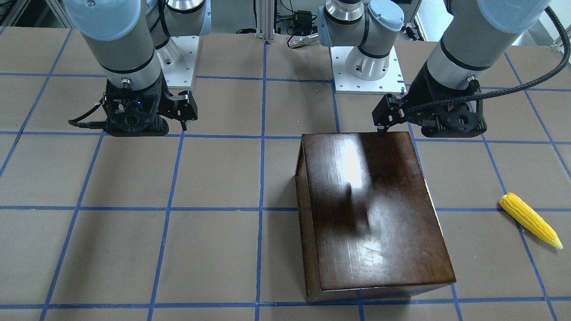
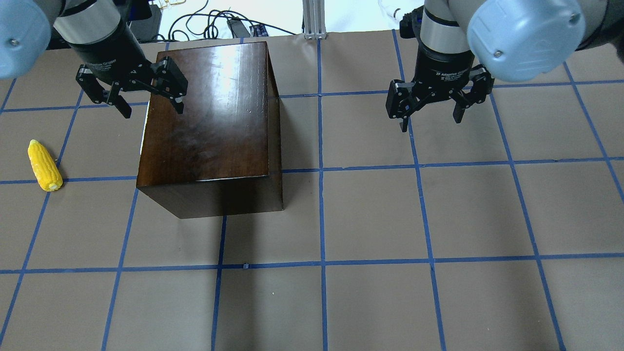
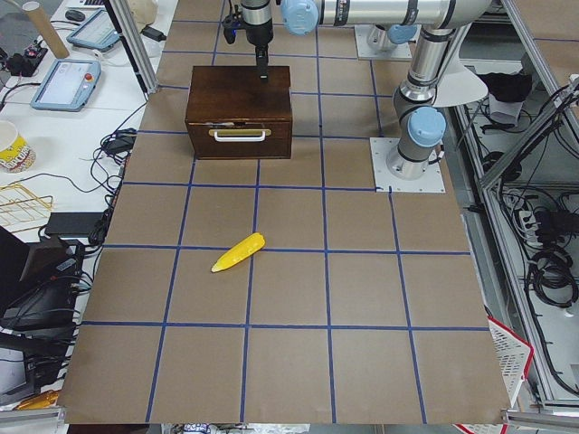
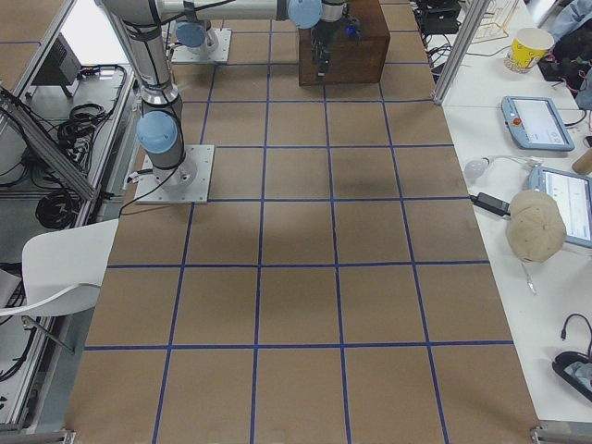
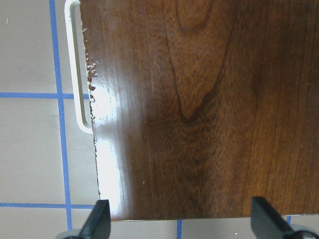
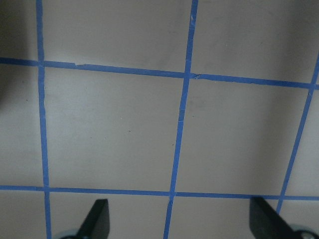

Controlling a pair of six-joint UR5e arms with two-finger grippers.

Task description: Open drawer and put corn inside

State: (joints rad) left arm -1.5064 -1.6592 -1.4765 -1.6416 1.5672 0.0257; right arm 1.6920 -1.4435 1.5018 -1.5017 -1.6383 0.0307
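The glossy dark-brown wooden box (image 2: 209, 122) stands on the table's left half. Its drawer (image 3: 240, 145) is shut; the chipped front panel carries a white handle (image 5: 75, 74) and faces the corn's side. The yellow corn (image 2: 45, 165) lies flat on the table left of the box, apart from it; it also shows in the front view (image 1: 530, 220). My left gripper (image 2: 152, 109) is open and empty, hovering over the box top near the handle-side edge, with its fingertips (image 5: 97, 221) spread wide. My right gripper (image 2: 431, 122) is open and empty above bare table.
Blue tape lines grid the brown table (image 2: 370, 219). The arms' base plates (image 1: 368, 76) sit at the robot's edge. A desk with tablets (image 3: 63, 86) and a cup (image 4: 530, 46) runs along the table's side opposite the arms.
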